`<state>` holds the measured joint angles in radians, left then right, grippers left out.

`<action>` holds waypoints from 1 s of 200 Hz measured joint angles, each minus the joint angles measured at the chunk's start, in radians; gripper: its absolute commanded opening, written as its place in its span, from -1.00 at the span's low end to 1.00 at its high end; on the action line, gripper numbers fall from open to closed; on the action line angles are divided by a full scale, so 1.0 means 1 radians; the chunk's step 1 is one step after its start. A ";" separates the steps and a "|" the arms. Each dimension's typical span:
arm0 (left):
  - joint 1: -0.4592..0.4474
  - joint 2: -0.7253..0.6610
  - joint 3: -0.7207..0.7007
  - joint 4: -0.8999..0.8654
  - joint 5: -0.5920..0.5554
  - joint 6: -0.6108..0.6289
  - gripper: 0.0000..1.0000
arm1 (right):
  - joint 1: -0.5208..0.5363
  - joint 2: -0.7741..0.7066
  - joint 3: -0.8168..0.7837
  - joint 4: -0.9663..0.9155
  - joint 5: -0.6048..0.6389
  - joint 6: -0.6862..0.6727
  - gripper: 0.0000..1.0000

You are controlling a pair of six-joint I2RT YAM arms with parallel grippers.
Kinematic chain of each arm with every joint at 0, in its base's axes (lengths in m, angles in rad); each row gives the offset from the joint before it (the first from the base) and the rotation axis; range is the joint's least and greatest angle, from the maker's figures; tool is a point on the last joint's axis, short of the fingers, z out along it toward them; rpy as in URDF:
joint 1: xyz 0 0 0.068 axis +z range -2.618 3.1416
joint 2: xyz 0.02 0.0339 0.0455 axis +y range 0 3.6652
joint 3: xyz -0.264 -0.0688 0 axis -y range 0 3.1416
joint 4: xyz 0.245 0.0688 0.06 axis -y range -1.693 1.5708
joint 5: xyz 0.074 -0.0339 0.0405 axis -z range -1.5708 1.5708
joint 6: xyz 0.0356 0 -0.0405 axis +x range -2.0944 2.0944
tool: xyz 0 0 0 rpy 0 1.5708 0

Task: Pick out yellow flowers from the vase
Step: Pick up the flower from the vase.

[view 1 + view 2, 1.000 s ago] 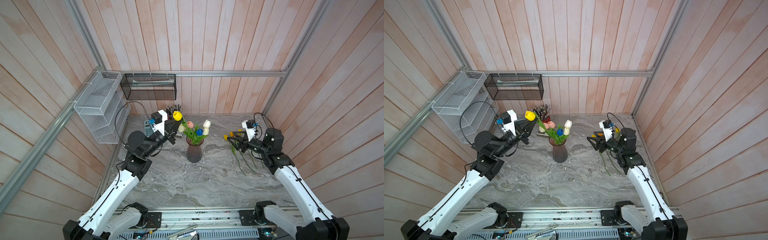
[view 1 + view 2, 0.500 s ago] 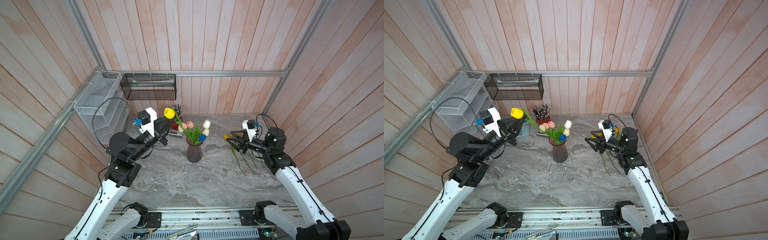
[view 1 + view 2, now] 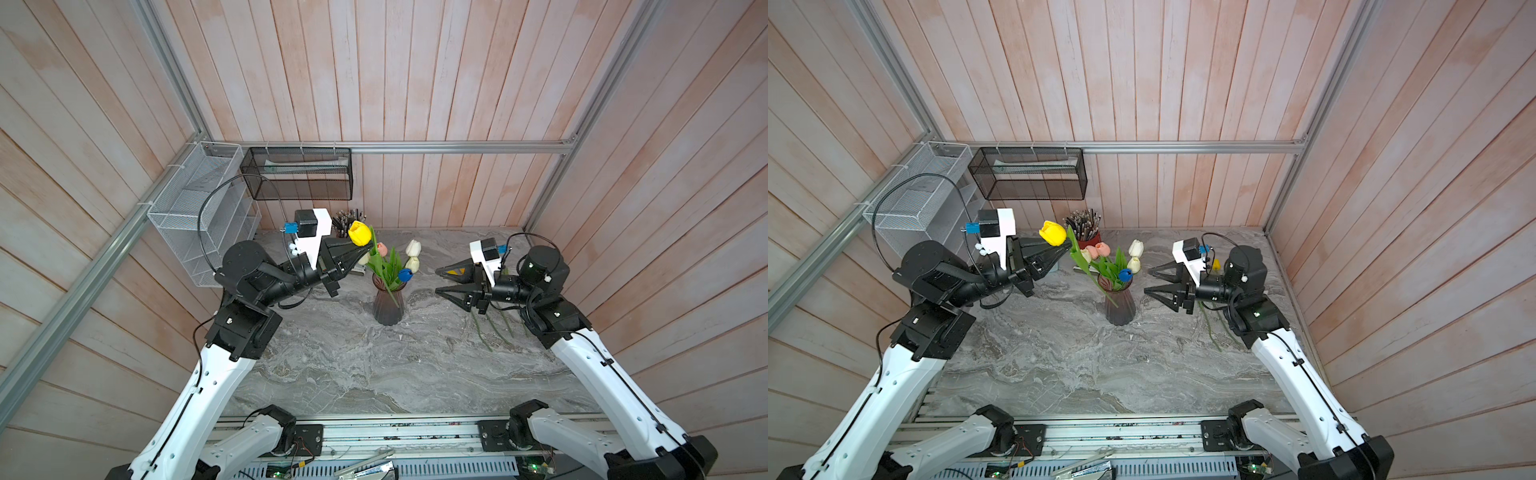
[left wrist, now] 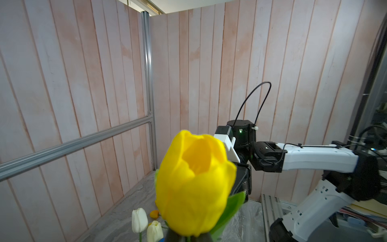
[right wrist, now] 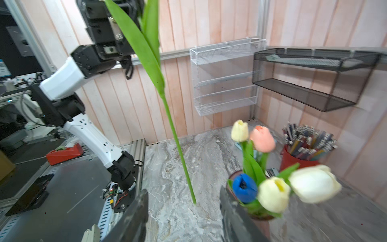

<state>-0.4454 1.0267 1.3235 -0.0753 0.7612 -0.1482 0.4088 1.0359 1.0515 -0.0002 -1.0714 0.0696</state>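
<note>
Since half a second ago the left arm has swung back toward the vase (image 3: 386,307), carrying the yellow tulip (image 3: 360,233) with it, and the right gripper (image 3: 440,281) has edged closer to the vase from the other side. The left gripper (image 3: 365,248) is clamped tight on the tulip's stem just under the head, which fills most of the left wrist view. The stem (image 5: 178,144) slants down from there. In the right wrist view its lower end hangs free well above the marble table (image 3: 353,365), beside the vase and not inside it.

The right gripper's jaws stand moderately apart with nothing between them, pointing at the vase from near by. The vase stands upright mid-table and holds white tulips (image 3: 413,248), a pink tulip (image 3: 381,249) and a blue tulip (image 3: 405,275). Other yellow flowers (image 3: 454,272) lie on the marble under the right arm, well apart from the vase, their green stems stretching toward the near edge. A red pencil cup (image 3: 1090,240) stands behind the vase by the back wall.
</note>
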 measured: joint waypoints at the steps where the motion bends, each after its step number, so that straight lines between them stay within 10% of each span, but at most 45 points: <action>1: 0.000 0.001 0.000 0.000 0.002 -0.002 -0.93 | 0.007 0.002 0.003 0.000 0.000 -0.002 0.05; 200: 0.000 0.064 -0.127 0.243 0.208 -0.186 -0.94 | 0.254 0.186 0.016 0.083 0.043 0.081 -0.62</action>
<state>-0.4454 1.0904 1.1961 0.1673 0.9688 -0.3344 0.6628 1.2221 1.0672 0.0830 -1.0279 0.1505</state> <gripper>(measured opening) 0.048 0.213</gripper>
